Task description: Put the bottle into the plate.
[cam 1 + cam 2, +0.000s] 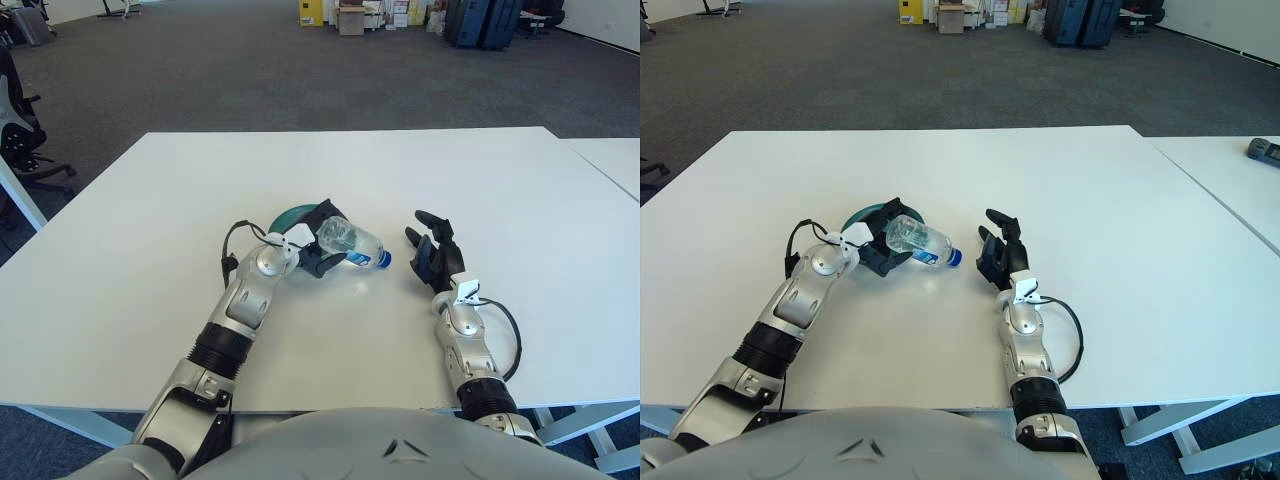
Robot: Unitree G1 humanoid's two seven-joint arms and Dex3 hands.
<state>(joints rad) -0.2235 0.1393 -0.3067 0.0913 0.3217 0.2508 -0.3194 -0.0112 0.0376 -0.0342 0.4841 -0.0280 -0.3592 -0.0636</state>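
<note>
My left hand (pixel 318 240) is shut on a clear plastic bottle (pixel 348 240) with a blue cap. The bottle lies tilted, its cap pointing right and down toward the table. Just behind the hand sits a teal plate (pixel 288 214), mostly hidden by the fingers and the bottle. The bottle's body hangs at the plate's right edge. My right hand (pixel 434 250) stands to the right of the bottle, fingers spread and empty, a short gap away from the cap.
The white table (pixel 480 180) stretches around the plate. A second white table (pixel 1240 170) adjoins at the right with a dark object (pixel 1265 150) on it. Office chairs (pixel 20 120) stand off the left side.
</note>
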